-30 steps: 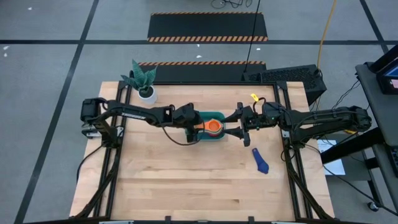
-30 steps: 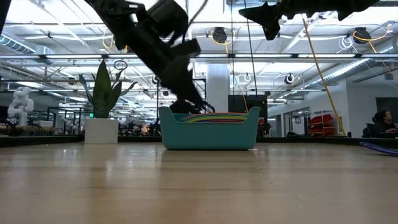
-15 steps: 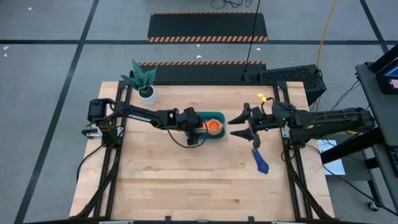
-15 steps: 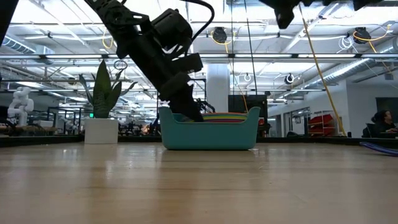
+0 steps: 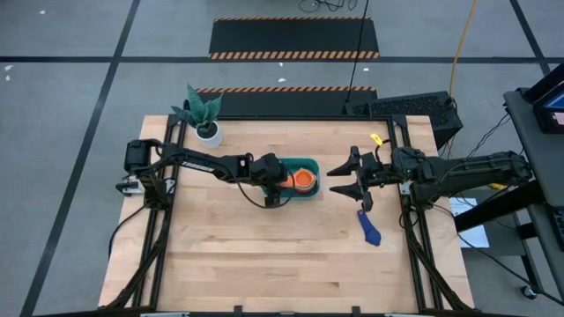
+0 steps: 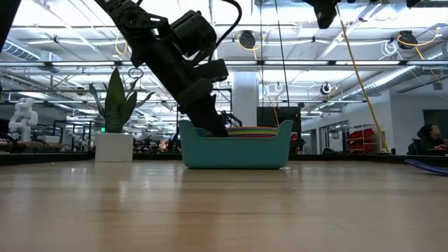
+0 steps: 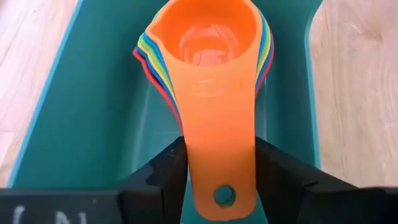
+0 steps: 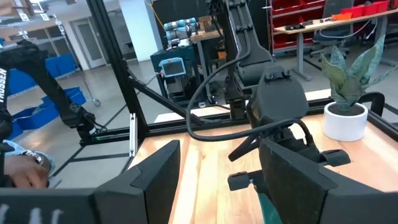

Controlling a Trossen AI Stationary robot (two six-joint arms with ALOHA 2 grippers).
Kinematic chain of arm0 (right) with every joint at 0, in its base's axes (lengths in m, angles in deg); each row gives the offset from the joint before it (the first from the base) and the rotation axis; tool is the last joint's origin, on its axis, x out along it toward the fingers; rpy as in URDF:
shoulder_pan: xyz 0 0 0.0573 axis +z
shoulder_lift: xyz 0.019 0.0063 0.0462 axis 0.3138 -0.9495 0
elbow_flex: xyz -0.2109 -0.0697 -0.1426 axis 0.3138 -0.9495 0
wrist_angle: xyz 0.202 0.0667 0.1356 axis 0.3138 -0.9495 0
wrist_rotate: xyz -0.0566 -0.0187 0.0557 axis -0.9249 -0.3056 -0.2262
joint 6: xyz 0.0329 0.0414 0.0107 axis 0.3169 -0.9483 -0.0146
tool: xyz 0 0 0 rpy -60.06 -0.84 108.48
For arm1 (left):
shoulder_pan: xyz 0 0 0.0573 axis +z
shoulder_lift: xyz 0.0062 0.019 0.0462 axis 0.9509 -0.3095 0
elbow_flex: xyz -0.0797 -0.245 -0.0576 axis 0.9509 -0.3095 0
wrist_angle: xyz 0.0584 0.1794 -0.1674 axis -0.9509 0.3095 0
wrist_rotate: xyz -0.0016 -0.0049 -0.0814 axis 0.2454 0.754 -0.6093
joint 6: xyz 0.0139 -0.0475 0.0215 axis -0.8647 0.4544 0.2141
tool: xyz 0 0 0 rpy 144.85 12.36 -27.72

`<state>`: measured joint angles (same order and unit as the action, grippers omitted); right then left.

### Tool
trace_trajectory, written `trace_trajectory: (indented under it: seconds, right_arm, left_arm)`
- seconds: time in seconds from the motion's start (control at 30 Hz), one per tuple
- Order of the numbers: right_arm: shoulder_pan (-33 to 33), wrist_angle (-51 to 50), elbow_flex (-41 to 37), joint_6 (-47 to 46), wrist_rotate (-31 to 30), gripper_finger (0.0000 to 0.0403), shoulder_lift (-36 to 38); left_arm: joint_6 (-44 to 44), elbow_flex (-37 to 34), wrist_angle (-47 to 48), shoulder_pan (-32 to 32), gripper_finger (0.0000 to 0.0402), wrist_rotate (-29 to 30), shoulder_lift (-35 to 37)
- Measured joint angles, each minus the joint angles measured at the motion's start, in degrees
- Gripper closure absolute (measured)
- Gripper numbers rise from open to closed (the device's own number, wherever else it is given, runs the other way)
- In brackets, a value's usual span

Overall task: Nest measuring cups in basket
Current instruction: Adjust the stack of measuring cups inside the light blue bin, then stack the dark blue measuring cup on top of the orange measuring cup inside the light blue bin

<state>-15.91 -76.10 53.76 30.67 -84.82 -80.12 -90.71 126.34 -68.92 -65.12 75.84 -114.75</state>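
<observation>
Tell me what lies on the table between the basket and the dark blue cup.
Nothing on the wood there: in the high view the stretch from the basket to the dark blue cup is bare. Only the right hand, open, hangs above it.

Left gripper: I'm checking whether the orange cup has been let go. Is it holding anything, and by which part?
The left gripper is closed on the orange cup, gripping its flat handle near the hole, over the basket.

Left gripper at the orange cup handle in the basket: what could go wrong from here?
1. The left gripper straddles the orange cup handle; lifting could drag the nested stack out of the basket.
2. The dark blue cup lies on the table near the right gripper, not yet nested.
</observation>
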Motion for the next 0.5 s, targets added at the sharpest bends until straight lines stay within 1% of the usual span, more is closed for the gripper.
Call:
trace_trajectory:
  seconds: [0.07, 0.17, 0.4, 0.5]
  right_arm:
    - [0.0, 0.07, 0.0, 0.0, 0.0, 0.0188, 0.02]
    - [0.0, 0.03, 0.0, 0.0, 0.0, 0.0188, 0.02]
    - [0.0, 0.05, 0.0, 0.0, -0.02, 0.0188, 0.02]
    - [0.0, 0.01, 0.0, -0.01, -0.04, 0.0188, 0.0]
  left_arm:
    - [-0.02, 0.0, -0.05, 0.0, 0.0245, -0.01, 0.0]
    - [-0.02, 0.0, -0.21, 0.0, 0.0241, 0.03, 0.0]
    - [0.24, 0.0, -0.33, -0.17, 0.0173, 1.39, 0.02]
    - [0.28, 0.0, 0.58, -0.74, 0.0149, 1.5, 1.23]
